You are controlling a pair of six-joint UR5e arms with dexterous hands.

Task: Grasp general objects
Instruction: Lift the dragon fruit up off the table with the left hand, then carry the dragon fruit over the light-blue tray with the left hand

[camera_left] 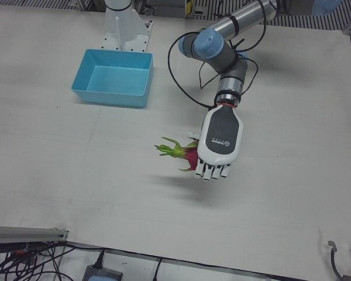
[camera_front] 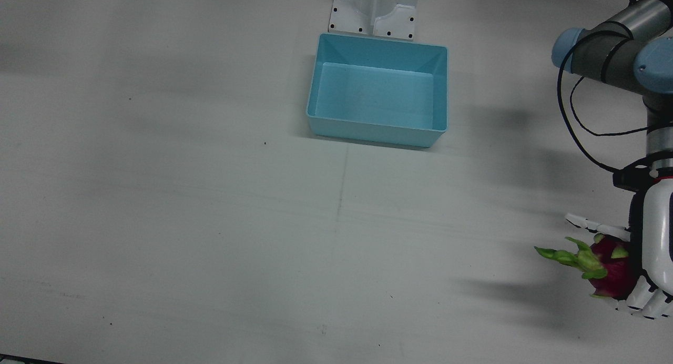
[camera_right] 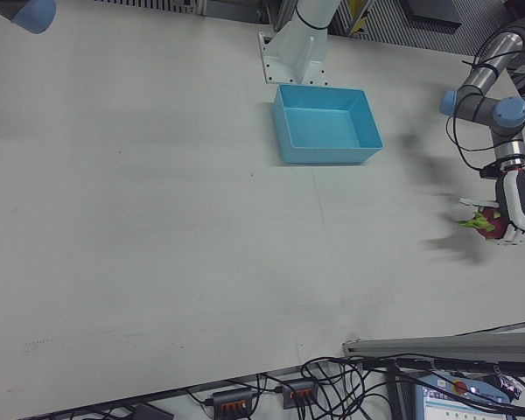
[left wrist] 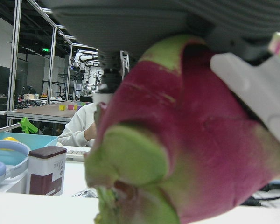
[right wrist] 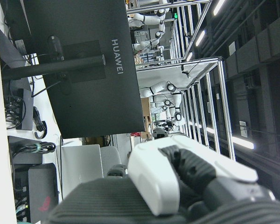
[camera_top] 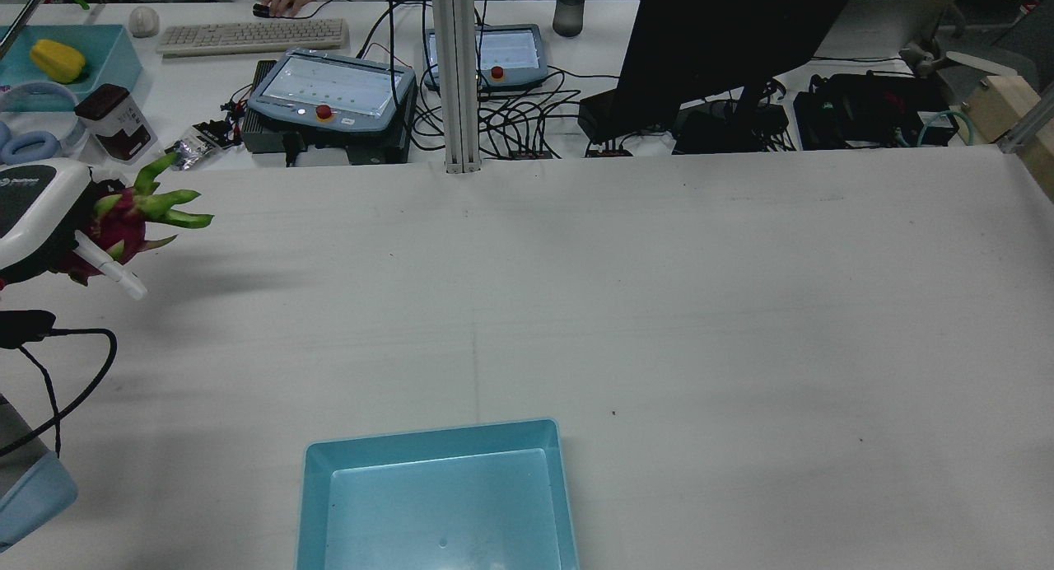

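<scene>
The left hand (camera_left: pixel 220 140) is clenched around a dragon fruit (camera_left: pixel 189 156), held clear above the tabletop (camera_left: pixel 76 175), well away from the blue bin (camera_left: pixel 113 78) at about ten o'clock. The fruit sits mostly in the fingertips, so a fast swing could slip it loose. The right hand (right wrist: pixel 186 177): grip unclear.

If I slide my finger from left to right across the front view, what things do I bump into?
Bare white table → blue bin → green leafy tips, then the pink dragon fruit → the left hand holding it at the right edge.
</scene>
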